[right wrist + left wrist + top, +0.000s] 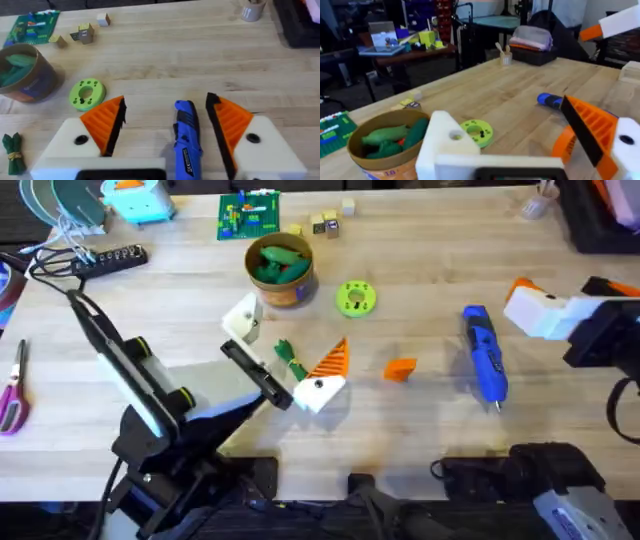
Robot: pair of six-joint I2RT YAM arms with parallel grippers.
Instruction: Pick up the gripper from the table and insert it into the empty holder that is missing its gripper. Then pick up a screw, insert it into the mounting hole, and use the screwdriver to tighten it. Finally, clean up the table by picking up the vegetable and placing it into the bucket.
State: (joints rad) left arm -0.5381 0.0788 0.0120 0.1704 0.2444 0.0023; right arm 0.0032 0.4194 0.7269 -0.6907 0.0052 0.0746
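Judging by the layout, step 1 hasn't begun: the gripper (400, 369), a small ribbed orange wedge, lies loose on the table (420, 270) between the left gripper (283, 358) and the screwdriver (485, 355), so the next move is prob. a pinch on the wedge, then seating it on the holder (447, 142), the plain white tipless finger. The left gripper is wide open w/ nothing held, the vegetable (290, 360) lying between its fingers. The right gripper (165, 127) is also spread & empty, straddling the screwdriver; the bucket (281, 272) w/ green toys sits farther back.
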